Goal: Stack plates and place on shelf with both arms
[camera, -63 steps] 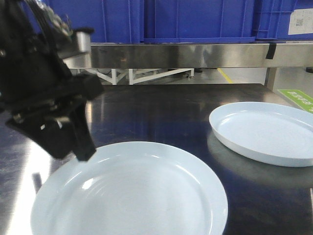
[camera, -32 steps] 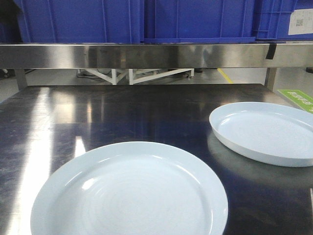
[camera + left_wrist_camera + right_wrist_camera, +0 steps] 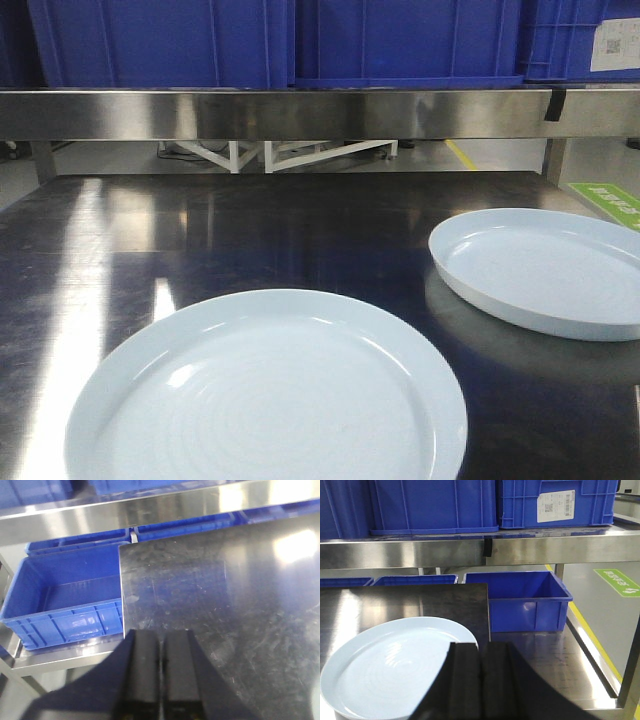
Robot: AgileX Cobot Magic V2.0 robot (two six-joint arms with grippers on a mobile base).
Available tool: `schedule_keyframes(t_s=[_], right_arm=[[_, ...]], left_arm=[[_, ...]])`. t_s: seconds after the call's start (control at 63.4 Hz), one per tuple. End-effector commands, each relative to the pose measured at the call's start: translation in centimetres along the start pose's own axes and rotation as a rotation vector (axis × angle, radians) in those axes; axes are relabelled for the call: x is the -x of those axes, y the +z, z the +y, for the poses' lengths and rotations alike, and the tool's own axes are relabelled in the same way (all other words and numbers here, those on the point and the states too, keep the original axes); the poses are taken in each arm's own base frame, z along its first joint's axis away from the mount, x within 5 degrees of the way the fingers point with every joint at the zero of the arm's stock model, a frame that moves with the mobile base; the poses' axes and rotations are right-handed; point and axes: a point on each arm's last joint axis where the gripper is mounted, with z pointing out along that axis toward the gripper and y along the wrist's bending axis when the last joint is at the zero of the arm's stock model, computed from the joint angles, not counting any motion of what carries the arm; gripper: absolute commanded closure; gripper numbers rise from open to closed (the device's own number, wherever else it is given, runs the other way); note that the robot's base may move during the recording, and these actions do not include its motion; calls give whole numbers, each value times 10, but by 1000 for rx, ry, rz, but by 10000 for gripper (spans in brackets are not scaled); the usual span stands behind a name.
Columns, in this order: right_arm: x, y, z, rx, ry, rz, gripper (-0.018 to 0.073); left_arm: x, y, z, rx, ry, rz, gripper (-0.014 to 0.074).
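Two pale bluish-white plates lie flat and apart on the dark steel tabletop [image 3: 300, 230]: one plate [image 3: 265, 390] at the near left, the other plate [image 3: 545, 265] at the right. Behind them runs the shelf [image 3: 300, 112], a brushed steel rail. Neither arm shows in the front view. My left gripper [image 3: 161, 645] is shut and holds nothing, hovering over the table's left edge. The right gripper [image 3: 479, 652] is also shut and bare, held well above the tabletop, short of the right plate [image 3: 395, 665].
Blue crates [image 3: 300, 40] stand on the shelf. Lower blue crates sit beside the table, one crate [image 3: 65, 605] off its left edge and one crate [image 3: 525, 600] off its right. A steel side ledge [image 3: 560, 655] runs along the right.
The left arm, which filled the left of the front view a second ago over the near plate, has pulled out of that view. The plates have not moved.
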Motion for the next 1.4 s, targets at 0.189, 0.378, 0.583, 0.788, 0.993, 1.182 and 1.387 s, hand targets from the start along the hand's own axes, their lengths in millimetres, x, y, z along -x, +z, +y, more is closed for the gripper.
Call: schedule_keyframes(t_s=[0.189, 0.378, 0.583, 0.788, 0.993, 1.182, 1.387], right_arm=[[93, -14, 9, 24, 7, -153, 502], [167, 7, 17, 34, 2, -11, 502], [218, 63, 24, 41, -4, 312, 501], [211, 127, 25, 40, -4, 708, 498], [170, 180, 21, 26, 4, 917, 498], [144, 207, 19, 25, -4, 1011, 354], [123, 227, 16, 18, 0, 1057, 29]], left_arm=[[5, 2, 0, 5, -55, -183, 511], [8, 1, 1, 8, -55, -213, 511], [8, 1, 1, 6, -61, -213, 512], [8, 1, 0, 0, -75, -213, 512], [8, 1, 0, 0, -76, -213, 512], [8, 1, 0, 0, -76, -213, 512], [8, 1, 0, 0, -76, -213, 512]])
